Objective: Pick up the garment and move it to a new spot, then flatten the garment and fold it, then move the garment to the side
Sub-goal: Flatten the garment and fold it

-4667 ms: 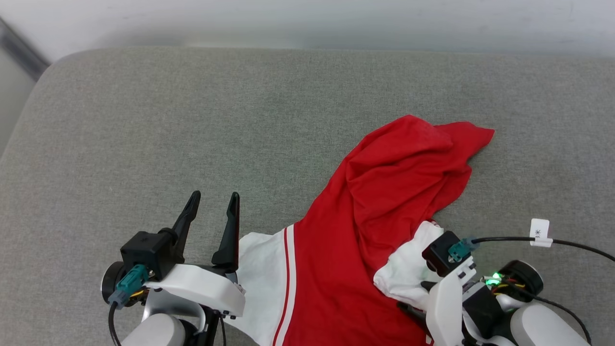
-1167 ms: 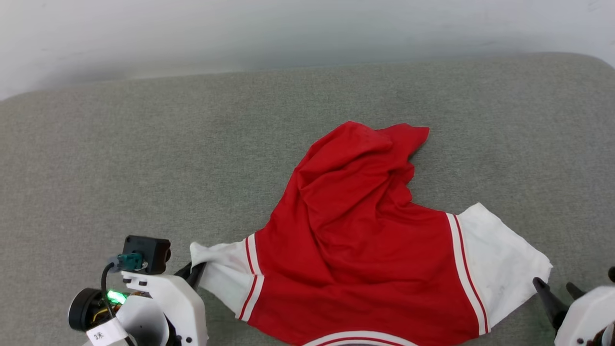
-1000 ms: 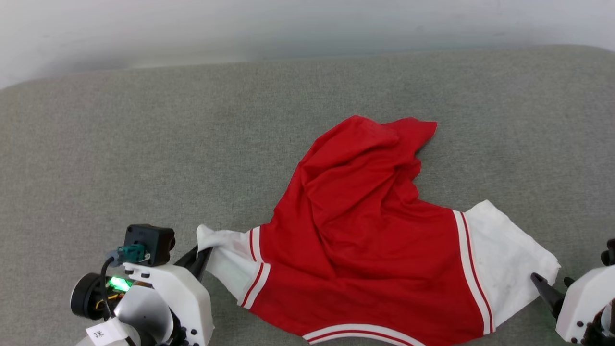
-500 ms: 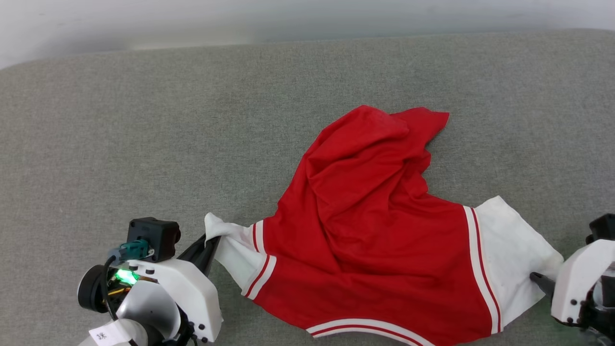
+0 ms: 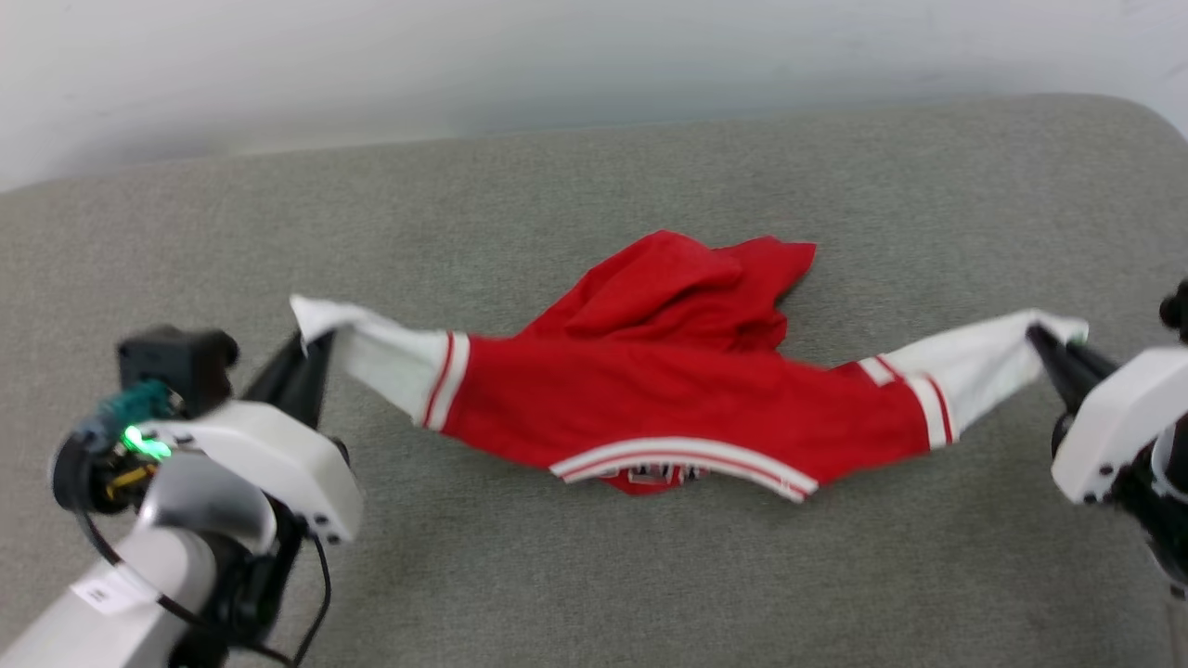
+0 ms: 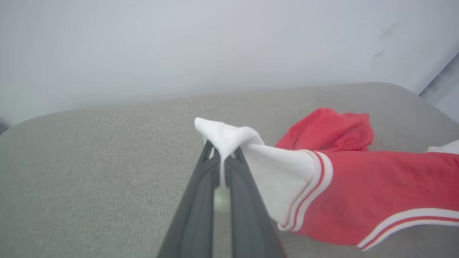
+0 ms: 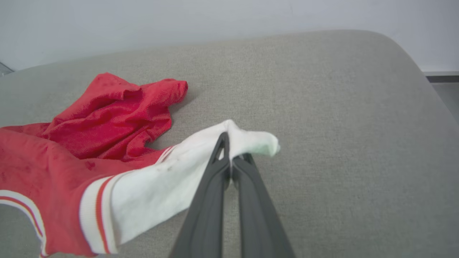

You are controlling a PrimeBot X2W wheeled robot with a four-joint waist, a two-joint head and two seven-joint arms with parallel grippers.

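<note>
The garment, a red jersey with white sleeves and striped trim, hangs stretched between my two grippers above the grey cushion. Its red lower part still trails on the cushion behind. My left gripper is shut on the tip of the left white sleeve. My right gripper is shut on the tip of the right white sleeve. The striped collar sags in the middle, with a bit of black-and-white lettering under it.
The grey cushion spreads wide on all sides of the garment. A pale wall runs behind its far edge. The cushion's rounded right corner lies near my right gripper.
Both grippers have risen and pulled apart with the sleeves, lifting the shoulders off the cushion and stretching the jersey taut. The right gripper has closed on its sleeve. The head camera has shifted.
</note>
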